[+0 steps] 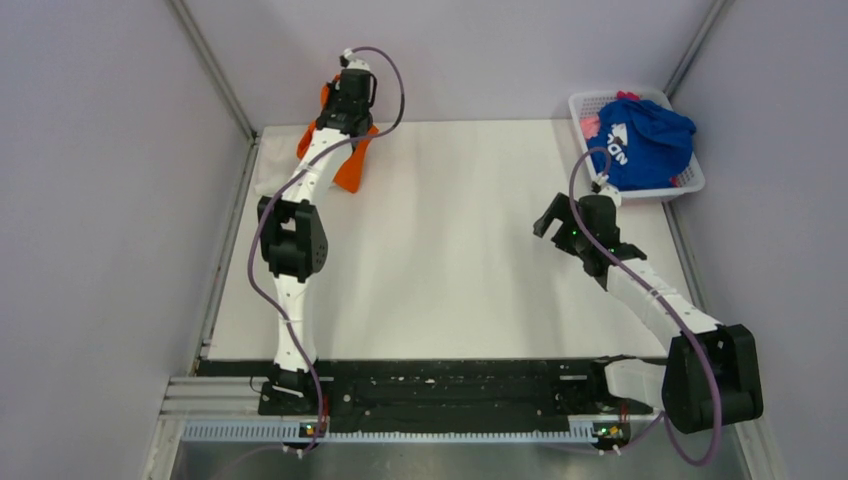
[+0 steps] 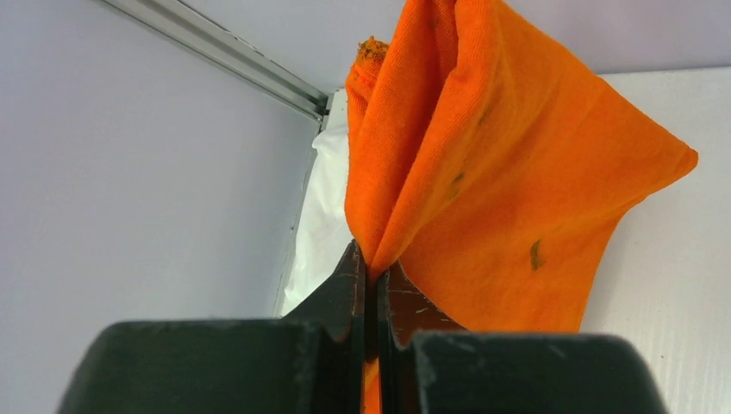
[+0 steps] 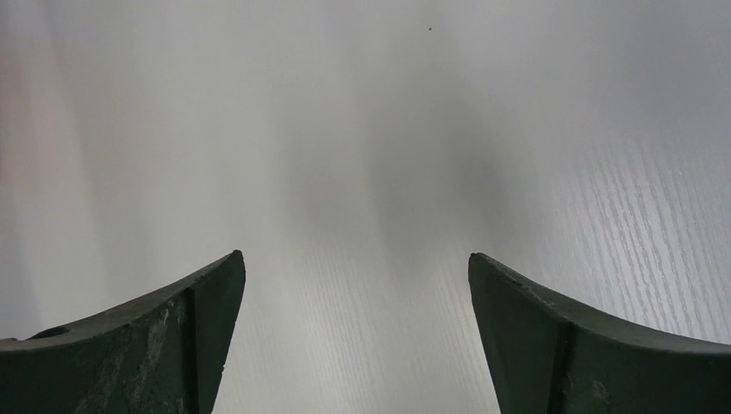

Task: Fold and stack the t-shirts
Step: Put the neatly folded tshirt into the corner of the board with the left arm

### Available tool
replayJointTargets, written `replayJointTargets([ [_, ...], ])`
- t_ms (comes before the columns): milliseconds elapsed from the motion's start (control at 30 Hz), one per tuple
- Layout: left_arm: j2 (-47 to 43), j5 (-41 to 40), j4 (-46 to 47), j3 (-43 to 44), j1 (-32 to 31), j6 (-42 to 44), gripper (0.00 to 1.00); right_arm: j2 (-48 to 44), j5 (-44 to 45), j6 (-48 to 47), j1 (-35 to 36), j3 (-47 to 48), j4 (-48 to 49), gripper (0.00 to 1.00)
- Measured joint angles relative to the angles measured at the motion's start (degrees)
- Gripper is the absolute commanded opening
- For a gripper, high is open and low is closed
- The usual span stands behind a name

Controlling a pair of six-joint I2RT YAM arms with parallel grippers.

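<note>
The left pincer (image 2: 372, 269) is clamping shut on a fold of the orange shirt (image 2: 491, 172), whose long axis is hanging down beneath it toward the table (image 1: 450, 260). Only its wrist view is showing that bite. The top view is hiding it. The right pincer (image 1: 552, 222) is gaping empty, well apart from that shirt. The blue shirt (image 1: 645, 140) and pink shirt (image 1: 592, 124) are lying beyond it in the basket (image 1: 688, 186).

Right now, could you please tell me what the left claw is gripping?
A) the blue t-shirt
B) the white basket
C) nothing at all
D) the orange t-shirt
D: in the left wrist view the left claw is shut on a bunched fold of the orange t-shirt, which is lifted at the table's far left corner.
</note>
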Motion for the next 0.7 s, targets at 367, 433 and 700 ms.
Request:
replayJointTargets([
  [367, -0.22, 0.52, -0.83, 1.42, 0.63, 0.37, 0.0, 2.89, 0.66, 0.17, 0.0, 0.04, -0.09, 0.99],
  [433, -0.22, 0.7, -1.4, 3.04, 0.92, 0.37, 0.0, 3.63, 0.7, 0.17, 0.0, 0.09, -0.24, 0.99],
  [700, -0.22, 3.41, -0.96, 8.07, 2.84, -1.79, 0.0, 5.46, 0.85, 0.17, 0.0, 0.59, -1.18, 0.99],
])
